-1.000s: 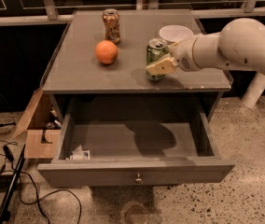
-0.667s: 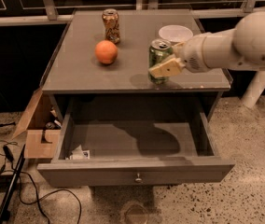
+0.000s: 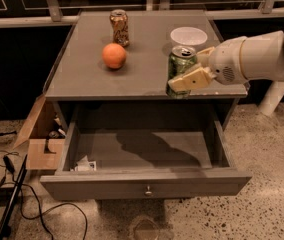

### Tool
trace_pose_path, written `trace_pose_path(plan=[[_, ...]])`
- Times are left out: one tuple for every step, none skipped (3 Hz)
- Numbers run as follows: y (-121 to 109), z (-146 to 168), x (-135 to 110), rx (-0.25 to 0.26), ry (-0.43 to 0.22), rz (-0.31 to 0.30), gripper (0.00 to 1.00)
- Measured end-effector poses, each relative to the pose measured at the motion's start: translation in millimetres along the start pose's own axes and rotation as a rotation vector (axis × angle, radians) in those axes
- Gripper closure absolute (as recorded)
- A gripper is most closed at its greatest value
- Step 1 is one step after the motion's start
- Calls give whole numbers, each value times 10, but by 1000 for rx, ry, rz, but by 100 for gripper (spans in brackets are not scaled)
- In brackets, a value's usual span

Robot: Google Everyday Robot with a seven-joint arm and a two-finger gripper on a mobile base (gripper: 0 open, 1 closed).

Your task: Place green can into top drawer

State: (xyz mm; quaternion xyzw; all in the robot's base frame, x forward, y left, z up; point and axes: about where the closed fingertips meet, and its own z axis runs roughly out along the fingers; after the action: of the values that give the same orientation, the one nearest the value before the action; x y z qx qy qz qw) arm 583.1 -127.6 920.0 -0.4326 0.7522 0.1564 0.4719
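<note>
Green can [image 3: 181, 63] pinched between fingers of the gripper [image 3: 186, 77], carried forward to the tabletop's [image 3: 82, 79] front-right edge. Leaves moving a little further forward past the edge, then lowering into the open top drawer [image 3: 147, 184].

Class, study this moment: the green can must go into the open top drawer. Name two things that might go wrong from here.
1. The gripper holds the green can right at the front edge of the table. If the grasp slips, the can might tip and fall past the top drawer onto the floor.
2. The white bowl sits close behind the gripper, so a backward swing might knock it.
</note>
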Motion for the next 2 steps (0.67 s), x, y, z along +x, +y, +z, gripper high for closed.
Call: trace_pose_path(plan=[[17, 34, 52, -6, 7, -3, 100], [141, 118, 386, -19, 39, 8, 100]])
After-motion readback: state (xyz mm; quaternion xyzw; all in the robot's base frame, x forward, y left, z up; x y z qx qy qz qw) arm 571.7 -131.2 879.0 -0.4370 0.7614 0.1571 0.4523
